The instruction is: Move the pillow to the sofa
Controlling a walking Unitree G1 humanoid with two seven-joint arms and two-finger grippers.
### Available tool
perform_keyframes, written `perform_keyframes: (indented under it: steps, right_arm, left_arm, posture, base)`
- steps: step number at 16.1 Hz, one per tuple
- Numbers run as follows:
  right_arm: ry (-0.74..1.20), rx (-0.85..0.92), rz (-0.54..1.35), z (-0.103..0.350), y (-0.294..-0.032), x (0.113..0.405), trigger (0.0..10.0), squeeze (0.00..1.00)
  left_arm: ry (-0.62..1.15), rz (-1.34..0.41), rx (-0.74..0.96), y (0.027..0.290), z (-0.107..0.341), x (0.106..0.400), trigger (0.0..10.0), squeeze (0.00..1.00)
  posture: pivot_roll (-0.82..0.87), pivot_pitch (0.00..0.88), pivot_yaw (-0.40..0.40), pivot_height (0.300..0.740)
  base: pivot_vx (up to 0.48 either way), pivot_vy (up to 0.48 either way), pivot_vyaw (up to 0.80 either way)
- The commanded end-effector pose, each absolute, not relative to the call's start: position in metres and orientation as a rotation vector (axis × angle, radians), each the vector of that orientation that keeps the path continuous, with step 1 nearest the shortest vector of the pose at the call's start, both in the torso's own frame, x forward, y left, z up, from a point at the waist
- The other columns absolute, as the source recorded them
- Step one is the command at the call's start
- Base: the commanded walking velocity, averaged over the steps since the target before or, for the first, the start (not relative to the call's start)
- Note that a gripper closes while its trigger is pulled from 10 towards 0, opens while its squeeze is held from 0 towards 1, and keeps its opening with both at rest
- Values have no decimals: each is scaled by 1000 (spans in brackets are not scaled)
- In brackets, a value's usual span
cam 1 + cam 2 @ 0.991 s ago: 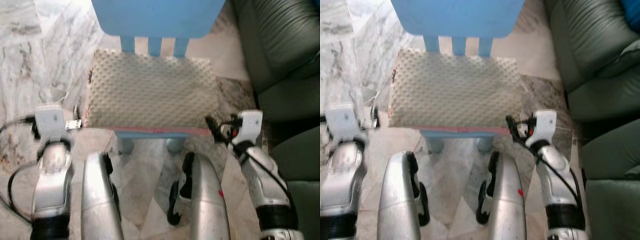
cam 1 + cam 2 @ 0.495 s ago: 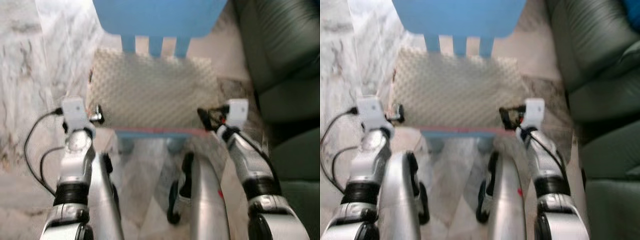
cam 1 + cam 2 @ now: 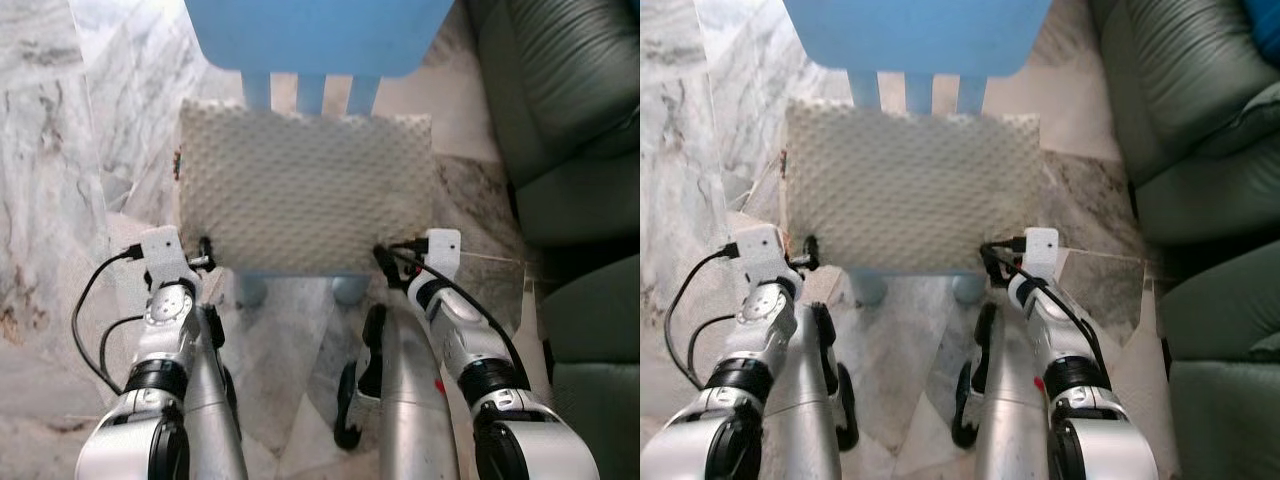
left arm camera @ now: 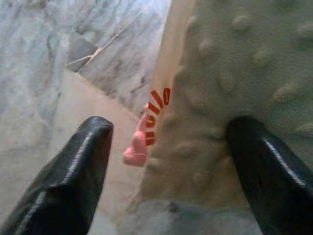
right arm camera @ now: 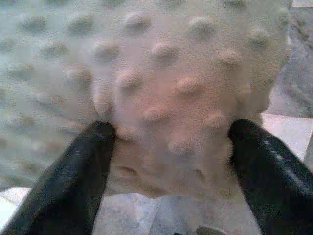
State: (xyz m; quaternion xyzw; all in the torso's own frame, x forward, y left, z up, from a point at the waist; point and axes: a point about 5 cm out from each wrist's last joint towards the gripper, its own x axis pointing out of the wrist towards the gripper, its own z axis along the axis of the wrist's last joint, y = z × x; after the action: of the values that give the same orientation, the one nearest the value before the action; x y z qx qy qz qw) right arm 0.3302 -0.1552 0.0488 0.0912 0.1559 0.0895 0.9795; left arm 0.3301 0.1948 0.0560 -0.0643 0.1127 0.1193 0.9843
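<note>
The pillow (image 3: 305,190) lies flat on the seat of a small blue chair (image 3: 318,35), a pale, knobbly slab that covers the seat almost edge to edge. Its long axis runs side to side across the seat, parallel to the chair's front edge, with the far long side tucked against the back slats. Its left end overhangs the seat a little, above the marble floor (image 3: 60,150).

The left gripper (image 3: 204,250) is at the pillow's front left corner, fingers spread; in the wrist view one finger (image 4: 266,169) presses into the bumpy cover while the other (image 4: 73,171) stands off to the outside, beside a pink tag (image 4: 139,147). The right gripper (image 3: 385,262) is at the front right corner, fingers spread wide with the corner bulging between them (image 5: 166,112), both fingertips against the fabric.

Open marble lies left of the chair and in front of it. The dark green sofa (image 3: 570,110) stands close by on the right, with a narrow strip of floor between it and the chair.
</note>
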Motion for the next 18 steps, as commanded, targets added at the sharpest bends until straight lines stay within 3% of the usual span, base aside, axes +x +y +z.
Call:
perform_keyframes:
  steps: [1,8,18]
  right_arm:
    - [383,205,168,31,-156,319,0,0]
    - [377,184,139,32,-166,323,0,0]
    - [382,177,123,31,-171,323,0,0]
  left_arm:
    - [254,226,-180,189,43,323,0,0]
    - [232,146,-306,172,40,326,0,0]
    - [287,64,-283,167,30,321,0,0]
  posture:
    - [-61,378,-122,552]
    - [-64,374,-123,552]
    - [-60,366,-122,552]
  base:
    - [0,0,0]
    - [0,0,0]
    - [0,0,0]
